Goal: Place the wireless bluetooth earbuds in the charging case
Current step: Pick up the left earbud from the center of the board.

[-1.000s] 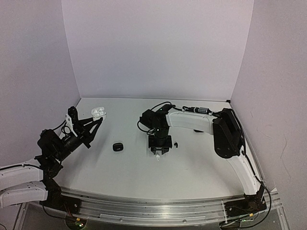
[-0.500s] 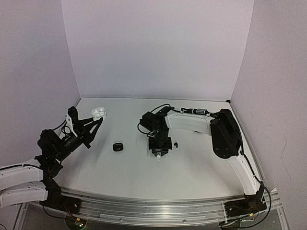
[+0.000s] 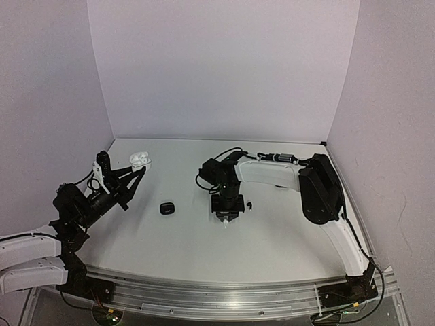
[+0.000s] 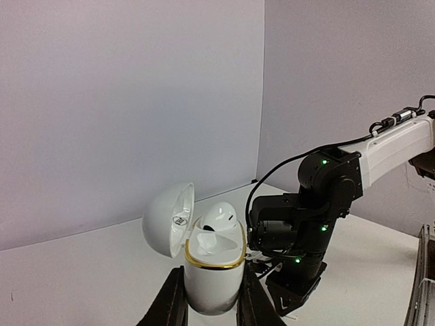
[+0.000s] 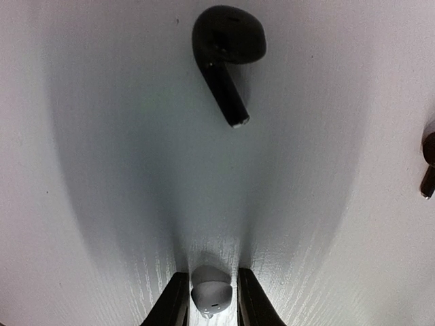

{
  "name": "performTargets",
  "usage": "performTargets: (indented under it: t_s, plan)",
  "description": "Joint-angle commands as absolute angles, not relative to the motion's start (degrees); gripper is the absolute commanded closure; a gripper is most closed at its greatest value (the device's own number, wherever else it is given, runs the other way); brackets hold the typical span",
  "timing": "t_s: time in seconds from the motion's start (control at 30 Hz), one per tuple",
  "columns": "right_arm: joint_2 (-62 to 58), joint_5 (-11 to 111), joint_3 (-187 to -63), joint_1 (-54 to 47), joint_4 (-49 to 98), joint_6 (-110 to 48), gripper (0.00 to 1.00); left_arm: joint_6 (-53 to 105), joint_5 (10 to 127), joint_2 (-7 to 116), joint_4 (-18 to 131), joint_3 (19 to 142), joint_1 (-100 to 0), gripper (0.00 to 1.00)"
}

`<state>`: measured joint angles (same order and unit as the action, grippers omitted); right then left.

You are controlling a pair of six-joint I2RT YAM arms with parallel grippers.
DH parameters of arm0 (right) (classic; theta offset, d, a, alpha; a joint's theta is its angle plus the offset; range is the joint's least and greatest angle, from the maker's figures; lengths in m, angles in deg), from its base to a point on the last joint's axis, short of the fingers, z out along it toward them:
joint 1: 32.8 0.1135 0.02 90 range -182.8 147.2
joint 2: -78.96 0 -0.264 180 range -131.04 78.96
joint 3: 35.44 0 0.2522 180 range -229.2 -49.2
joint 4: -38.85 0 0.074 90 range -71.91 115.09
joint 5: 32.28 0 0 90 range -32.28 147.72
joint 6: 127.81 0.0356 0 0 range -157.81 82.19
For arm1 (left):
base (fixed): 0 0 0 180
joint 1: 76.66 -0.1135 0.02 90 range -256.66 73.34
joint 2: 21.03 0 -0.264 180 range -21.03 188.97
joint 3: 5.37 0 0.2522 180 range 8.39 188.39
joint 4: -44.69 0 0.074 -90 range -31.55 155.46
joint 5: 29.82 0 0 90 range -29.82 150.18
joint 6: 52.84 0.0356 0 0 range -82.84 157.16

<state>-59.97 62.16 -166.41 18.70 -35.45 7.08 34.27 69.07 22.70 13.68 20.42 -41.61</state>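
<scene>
Two black fingers of the right gripper (image 5: 212, 302) are closing around a small white glossy plastic earbud (image 5: 211, 286) between their tips, jaws nearly closed on it, low over the white table (image 5: 81, 170). Ahead of it a black stemmed plastic earbud (image 5: 221, 47) is lying on the surface, and a second black earbud (image 5: 428, 159) is showing partly at the right edge of the wrist view. Off to the left, the left gripper (image 4: 212, 302) is clamping the lower body of a white gold-rimmed pebble-shaped charging case (image 4: 214, 278), holding it upright in the air. Its domed lid (image 4: 168, 219) is standing open, and another white earbud (image 4: 219, 217) is sitting inside. Between the arms a small black pebble-like case (image 3: 166, 208) is lying on the table.
</scene>
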Motion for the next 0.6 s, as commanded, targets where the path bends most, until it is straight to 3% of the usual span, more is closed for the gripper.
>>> performTargets:
  t_s: [0.0, 0.57]
  plan:
    - [-59.2, 60.4, -165.2, 19.0, -36.0, 7.4, 0.81, 34.3, 69.5, 22.3, 13.0, 22.4, -41.6, 1.00]
    - [-55.1, 63.0, -170.7, 19.1, -32.7, 4.6, 0.94, 34.4, 69.7, 22.3, 11.8, 21.7, -41.7, 1.00]
